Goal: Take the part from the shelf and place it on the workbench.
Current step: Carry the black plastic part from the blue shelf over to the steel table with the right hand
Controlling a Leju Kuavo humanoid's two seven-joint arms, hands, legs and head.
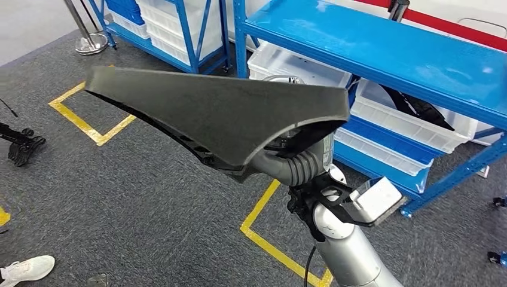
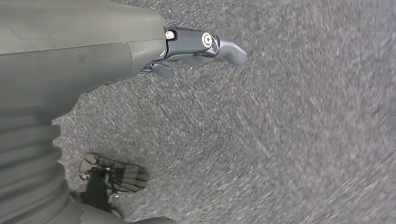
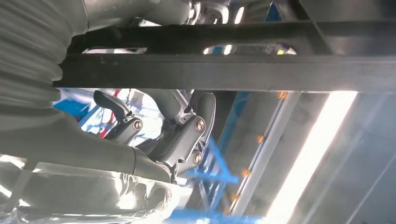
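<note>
Largest first: the blue shelf sits ahead and to our right, white bins on its lower tiers, one bin with another dark piece in it. Grey carpet floor with yellow tape boxes lies on the near side of the shelf.

The part, a big dark wing-shaped panel, is already off the shelf and up in the air on its near side, carried over the carpet. Its long axis runs from a narrow tip far from the shelf to a broad end just beside the shelf's front edge.

The right hand sits under that broad end, so the part's whole length reaches away from the hand, off the shelf side. In the right wrist view the fingers curl up against a dark rib of the part: we read it as holding the part from below.

The left hand hangs over the carpet, well clear of the part; fingers look fairly straight, nothing in them.

We see no bench here, so we judge the placing step needs a turn away from the shelf, with the long free tip the thing to watch.
</note>
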